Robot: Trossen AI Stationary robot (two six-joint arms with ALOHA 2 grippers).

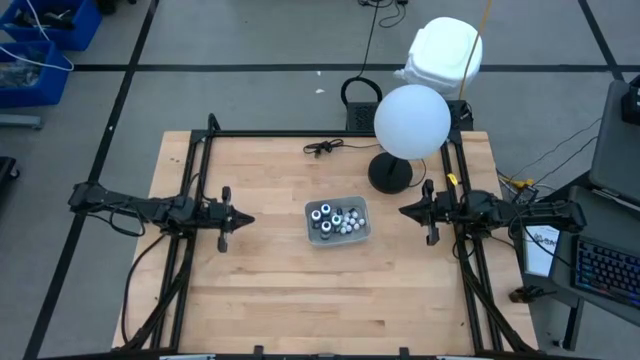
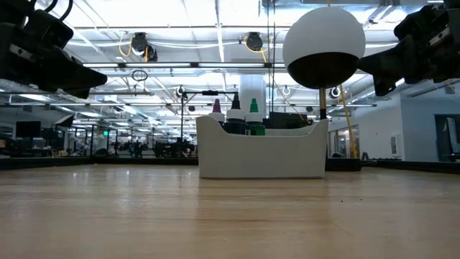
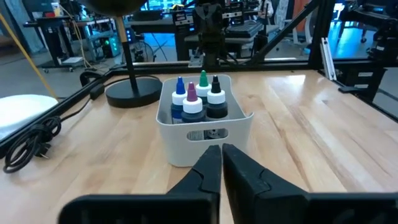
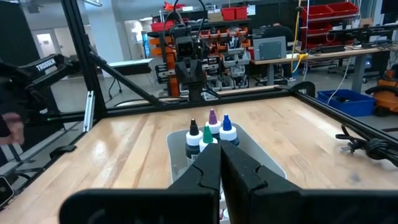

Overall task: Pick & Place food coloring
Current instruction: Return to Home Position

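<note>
1. In the high view, the food coloring (image 1: 336,219) in the grey bin (image 1: 366,228) was too small to sort by colour.
2. In the low view, the bin's front wall hid the lower bottle bodies; only three caps and the bottle tops under them cleared the rim.
3. In the right wrist view, the right tool (image 4: 219,152) covered the bin's near wall and lower bottles.
4. From above, the lamp (image 1: 411,121), at the bin's 1 o'clock, hid its own stem.
5. In the low view, the left arm (image 2: 39,54) and right arm (image 2: 420,43) were cut off at the upper corners.
</note>
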